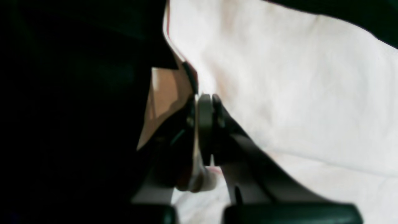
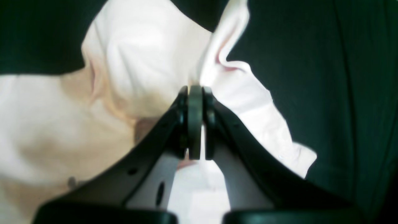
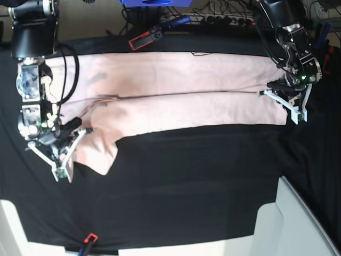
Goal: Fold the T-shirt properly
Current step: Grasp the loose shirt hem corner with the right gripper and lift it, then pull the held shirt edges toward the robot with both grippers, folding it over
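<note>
1. Left gripper: jaws pressing together on an edge of the pale pink short-sleeved cotton T-shirt, cloth bunching under the pads. In the left wrist view the left third of the frame is going black, nothing readable there.
2. Right gripper: jaws also sitting tight, pinching a fold of the same shirt; a ruffled edge is trailing off to the right. Which part of the shirt it is pinching I cannot tell, the view is blurring.
3. In the base view the left gripper is sitting at the shirt's end on the frame's right, the right gripper at the end with the drooping sleeve flap on the frame's left.
4. Shirt is lying as a long doubled band across the big black cloth, one lengthwise crease running through it. No lettering is showing.
5. Base view is cropping both arms at the top edge; a white box is getting cut off at bottom right.
</note>
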You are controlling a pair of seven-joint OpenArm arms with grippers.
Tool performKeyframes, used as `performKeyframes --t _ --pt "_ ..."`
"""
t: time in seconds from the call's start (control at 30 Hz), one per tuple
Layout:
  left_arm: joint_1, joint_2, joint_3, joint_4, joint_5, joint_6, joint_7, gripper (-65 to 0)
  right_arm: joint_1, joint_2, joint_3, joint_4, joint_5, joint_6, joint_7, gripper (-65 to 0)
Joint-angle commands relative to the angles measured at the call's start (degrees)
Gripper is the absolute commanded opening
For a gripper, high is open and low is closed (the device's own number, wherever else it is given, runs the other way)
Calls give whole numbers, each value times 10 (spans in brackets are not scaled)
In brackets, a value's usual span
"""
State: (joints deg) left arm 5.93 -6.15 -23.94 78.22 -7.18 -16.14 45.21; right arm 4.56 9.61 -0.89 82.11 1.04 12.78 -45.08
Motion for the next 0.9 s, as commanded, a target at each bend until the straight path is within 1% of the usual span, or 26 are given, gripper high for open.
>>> performKeyframes --t 0.0,0.1,0.23,0.5,0.57,0.67,0.87 --pt "3 -8 0 28 3 4 -9 -650 3 5 2 28 2 -2 4 -647" --pt "14 -8 1 59 5 4 -9 -650 -28 1 20 77 2 -3 -16 -647" --pt "21 -11 -3 58 6 4 -9 -650 -67 -9 51 137 2 -2 -45 -647" --pt "25 -18 1 57 6 4 -9 -650 -148 -13 61 195 2 -2 -46 -647" --pt "33 -19 1 64 6 4 -9 -650 -161 -23 66 209 2 -2 -46 -647" --pt "40 -19 2 74 6 3 -9 -650 -180 -35 90 234 2 -2 -47 -647" --pt "46 -19 2 77 6 3 -9 -650 -216 -36 95 259 2 -2 -66 -647"
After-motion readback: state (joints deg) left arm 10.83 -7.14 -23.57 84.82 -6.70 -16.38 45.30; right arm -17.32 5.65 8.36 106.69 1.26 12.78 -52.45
